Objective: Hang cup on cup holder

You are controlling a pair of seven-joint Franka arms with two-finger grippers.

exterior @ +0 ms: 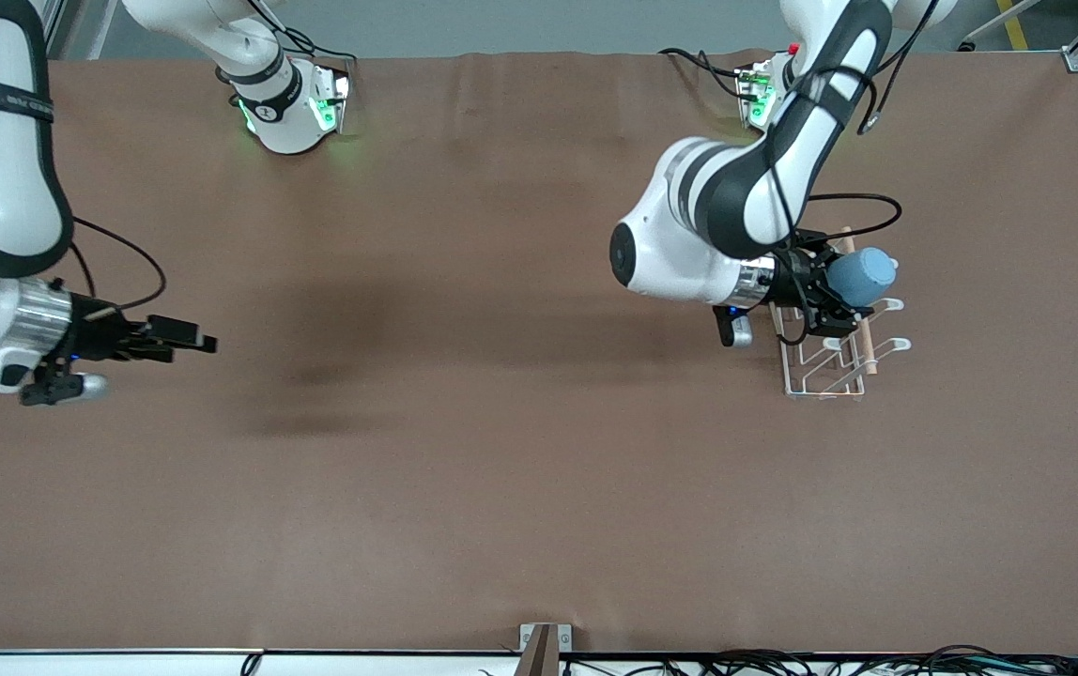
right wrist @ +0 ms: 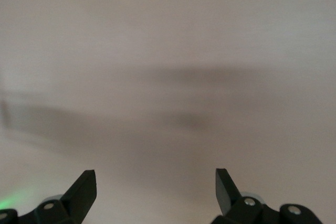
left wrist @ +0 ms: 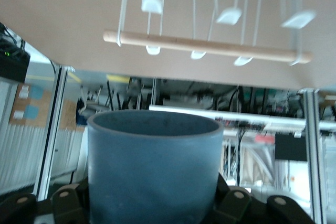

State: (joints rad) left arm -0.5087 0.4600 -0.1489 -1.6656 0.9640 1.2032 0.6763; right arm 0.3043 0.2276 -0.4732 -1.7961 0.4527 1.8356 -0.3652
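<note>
My left gripper (exterior: 838, 286) is shut on the light-blue cup (exterior: 862, 276) and holds it upside down above the white wire cup holder (exterior: 830, 361). The holder's wooden rod (exterior: 859, 310) runs just under the cup. In the left wrist view the cup (left wrist: 152, 169) fills the space between the jaws, open end toward the holder's rod (left wrist: 210, 46) and prongs (left wrist: 229, 15). My right gripper (exterior: 190, 337) is open and empty, above bare table at the right arm's end; its fingertips (right wrist: 83, 184) stand wide apart.
The brown table cloth (exterior: 464, 451) covers the whole table. A small metal bracket (exterior: 544, 643) sits at the table edge nearest the front camera. Cables run along that edge.
</note>
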